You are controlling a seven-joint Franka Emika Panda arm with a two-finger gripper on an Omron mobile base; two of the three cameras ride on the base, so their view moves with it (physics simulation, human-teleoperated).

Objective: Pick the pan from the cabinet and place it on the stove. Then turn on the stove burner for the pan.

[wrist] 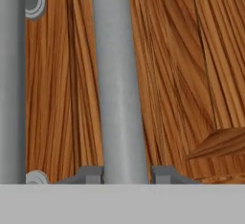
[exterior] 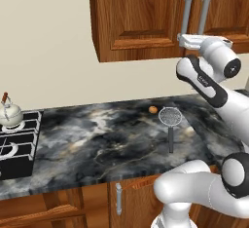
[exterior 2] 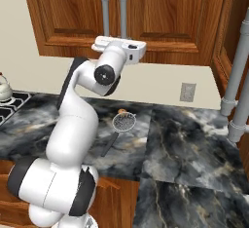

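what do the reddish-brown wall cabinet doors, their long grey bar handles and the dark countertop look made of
Reddish-brown wall cabinet: looks like polished wood, with streaky grain across the panelled doors. Long grey bar handle between the gripper fingertips: probably brushed metal, plain matte grey with a soft sheen. Dark countertop: seems polished marble or granite, black with pale swirling veins.

The cabinet (exterior: 146, 17) is reddish-brown wood with streaky grain and a soft sheen, its bar handles (wrist: 119, 84) smooth matt grey metal, while the counter (exterior: 112, 139) is polished dark marble veined white, carrying a silver wire-mesh strainer (exterior: 170, 117) and a glossy white kettle (exterior: 9, 114).
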